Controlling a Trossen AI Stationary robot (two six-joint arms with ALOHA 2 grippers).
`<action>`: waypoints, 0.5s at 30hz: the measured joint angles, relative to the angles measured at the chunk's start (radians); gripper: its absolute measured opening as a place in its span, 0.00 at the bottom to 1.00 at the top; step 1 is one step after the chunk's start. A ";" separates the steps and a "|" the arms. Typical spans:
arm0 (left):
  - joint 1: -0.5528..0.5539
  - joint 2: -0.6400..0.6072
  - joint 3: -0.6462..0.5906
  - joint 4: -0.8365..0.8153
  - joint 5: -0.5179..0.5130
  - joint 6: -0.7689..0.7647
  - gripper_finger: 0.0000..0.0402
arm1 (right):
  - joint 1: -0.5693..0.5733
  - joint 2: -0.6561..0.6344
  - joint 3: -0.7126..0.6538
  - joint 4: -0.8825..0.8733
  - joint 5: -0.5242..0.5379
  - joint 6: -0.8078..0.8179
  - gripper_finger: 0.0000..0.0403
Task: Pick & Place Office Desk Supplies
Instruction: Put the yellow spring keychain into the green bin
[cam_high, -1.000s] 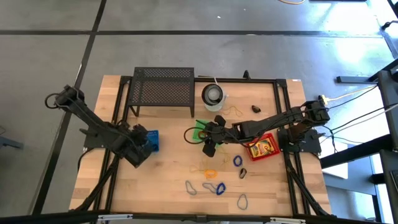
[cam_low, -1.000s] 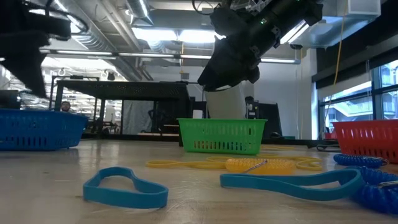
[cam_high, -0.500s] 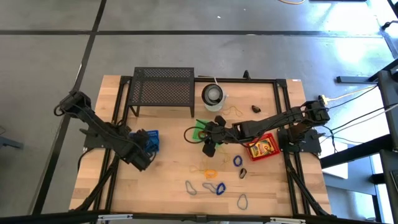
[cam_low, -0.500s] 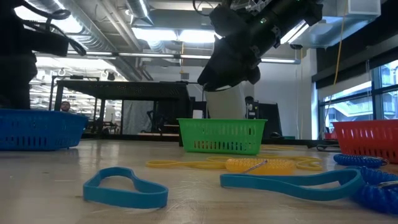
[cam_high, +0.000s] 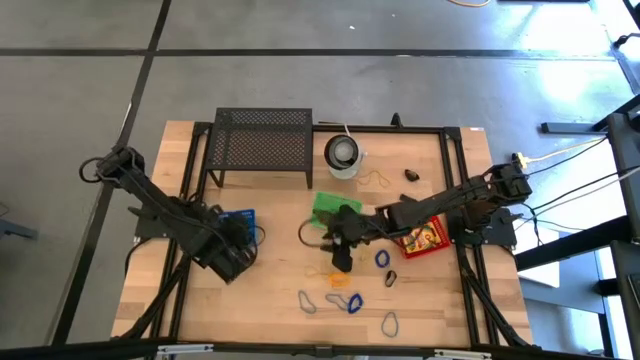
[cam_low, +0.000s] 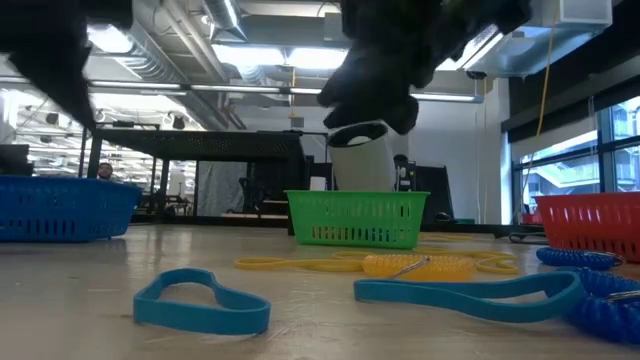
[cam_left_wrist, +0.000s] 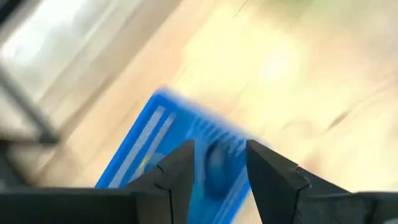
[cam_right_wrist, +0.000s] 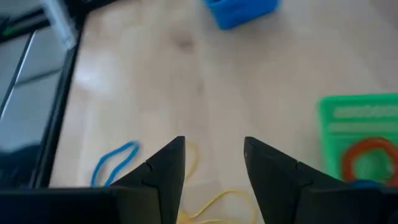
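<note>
Three small baskets sit mid-table: one blue basket (cam_high: 240, 222) at left, one green basket (cam_high: 335, 204) at centre, one red basket (cam_high: 422, 236) at right with a yellow-green box inside, its print unreadable. About eight loose loops (cam_high: 345, 300) lie scattered lower centre. The left gripper (cam_high: 238, 262) and right gripper (cam_high: 338, 262) both show parted, empty jaws.

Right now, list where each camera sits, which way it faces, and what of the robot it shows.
High view: overhead, straight down; both arms, left gripper, right gripper.
Low view: tabletop height, level across the table; dark arm parts overhead.
Left wrist view: looks past its own open fingers at the blue basket.
Right wrist view: looks past its own open fingers at the wood.
Shared: the green basket in high, low and right wrist views.
</note>
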 joint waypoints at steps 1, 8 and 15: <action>-0.009 0.000 0.009 0.029 -0.040 0.031 0.34 | 0.021 0.000 0.000 -0.002 -0.001 -0.018 0.41; -0.062 0.011 0.015 0.270 -0.237 0.258 0.33 | 0.162 0.000 0.000 -0.008 -0.009 -0.082 0.41; -0.091 0.089 0.015 0.498 -0.250 0.457 0.33 | 0.238 0.000 0.000 -0.016 0.007 -0.231 0.41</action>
